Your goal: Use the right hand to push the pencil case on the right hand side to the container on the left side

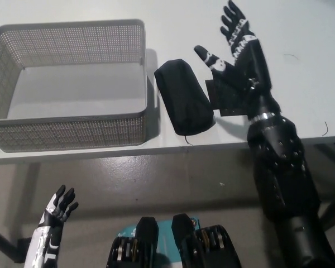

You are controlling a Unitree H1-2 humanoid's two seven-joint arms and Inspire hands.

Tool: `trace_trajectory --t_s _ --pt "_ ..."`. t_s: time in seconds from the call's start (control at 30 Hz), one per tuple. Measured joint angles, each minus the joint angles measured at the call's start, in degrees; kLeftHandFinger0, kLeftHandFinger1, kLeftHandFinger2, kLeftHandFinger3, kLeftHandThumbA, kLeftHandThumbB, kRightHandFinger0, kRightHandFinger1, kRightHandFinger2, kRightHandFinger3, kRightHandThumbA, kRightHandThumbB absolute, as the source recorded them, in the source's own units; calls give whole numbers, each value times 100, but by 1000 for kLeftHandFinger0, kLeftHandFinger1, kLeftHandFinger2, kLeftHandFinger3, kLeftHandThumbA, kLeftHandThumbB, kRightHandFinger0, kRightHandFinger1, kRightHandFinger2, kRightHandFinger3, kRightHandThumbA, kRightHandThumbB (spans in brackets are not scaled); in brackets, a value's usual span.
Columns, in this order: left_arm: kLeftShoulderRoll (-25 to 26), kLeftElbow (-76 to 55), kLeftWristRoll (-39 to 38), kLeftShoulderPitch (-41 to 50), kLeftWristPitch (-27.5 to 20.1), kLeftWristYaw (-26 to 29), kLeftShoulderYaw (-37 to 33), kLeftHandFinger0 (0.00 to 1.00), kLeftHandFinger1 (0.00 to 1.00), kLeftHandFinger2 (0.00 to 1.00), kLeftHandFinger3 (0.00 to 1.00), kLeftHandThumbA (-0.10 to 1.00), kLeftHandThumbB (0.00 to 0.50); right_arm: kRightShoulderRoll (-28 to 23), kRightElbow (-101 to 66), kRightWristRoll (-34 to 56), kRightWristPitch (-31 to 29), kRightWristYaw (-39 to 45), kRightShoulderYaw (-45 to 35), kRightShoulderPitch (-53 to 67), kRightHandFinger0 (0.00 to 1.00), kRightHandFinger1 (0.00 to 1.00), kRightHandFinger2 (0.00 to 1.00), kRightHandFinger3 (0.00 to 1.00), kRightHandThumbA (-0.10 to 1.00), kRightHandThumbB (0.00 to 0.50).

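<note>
Your right hand (234, 53) is up off the tabletop (301, 78), wide open with fingers spread and palm turned toward the case (184, 103), holding nothing. The case lies just beside the basket (72, 134), near its right wall but, as far as you can see, with a thin gap between them; its long axis runs roughly front to back, tilted a little. One end reaches close to the tabletop's near edge.

Expect the case to be light and soft: a black fabric pouch, rounded, likely to dent under a fingertip and to pivot if you press at one end. It should slide readily on the smooth white surface. Put the flat of the palm against the middle of its right flank and push leftward, low down, so it moves square instead of spinning toward the edge.

A black mat (234, 95) lies under your wrist, right of the case. Your left hand (58, 209) is upright in front of the tabletop's near edge at lower left, fingers apart, holding nothing.

No brand, label or writing can be read on the case, basket or mat
</note>
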Motion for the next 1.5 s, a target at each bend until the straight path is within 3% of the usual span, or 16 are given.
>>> trace_trajectory --t_s 0.07,0.2,0.4,0.67,0.93,1.03,1.07,1.37,1.5 --pt "0 0 0 -8 0 0 0 1000 1000 1000 1000 917 182 -18 -462 10 64 4 6 267 1000 1000 1000 1000 1000 326" --pt "1 1 0 -9 1 0 1 1000 1000 1000 1000 926 182 -88 -1334 9 138 9 21 911 1000 1000 1000 1000 1000 362" --pt "1 1 2 -12 2 2 9 1000 1000 1000 1000 930 175 -253 -2535 13 232 14 41 1954 1000 1000 1000 1000 1000 337" --pt "34 1 -2 -59 -1 2 48 1000 1000 1000 1000 929 183 -771 -4077 215 283 162 11 3432 1000 1000 1000 1000 1000 346" --pt "67 1 -3 -114 -8 2 120 1000 1000 1000 1000 936 184 -1002 -4090 409 30 310 -10 4290 1000 1000 1000 1000 1000 381" --pt "66 1 -4 -122 -11 2 141 1000 1000 1000 1000 934 186 -1007 -3909 446 -97 359 -6 4448 1000 1000 1000 1000 1000 363" --pt "66 1 -4 -125 -12 2 145 1000 1000 1000 1000 934 185 -1006 -3809 451 -131 373 -5 4465 1000 1000 1000 1000 1000 381" --pt "66 1 1 -128 -24 2 172 1000 1000 1000 1000 959 170 -979 -2947 443 -354 457 47 4459 1000 1000 1000 1000 1000 324" --pt "66 1 2 -130 -26 3 193 1000 1000 1000 1000 952 172 -973 -2613 443 -411 474 67 4364 1000 1000 1000 1000 1000 346"
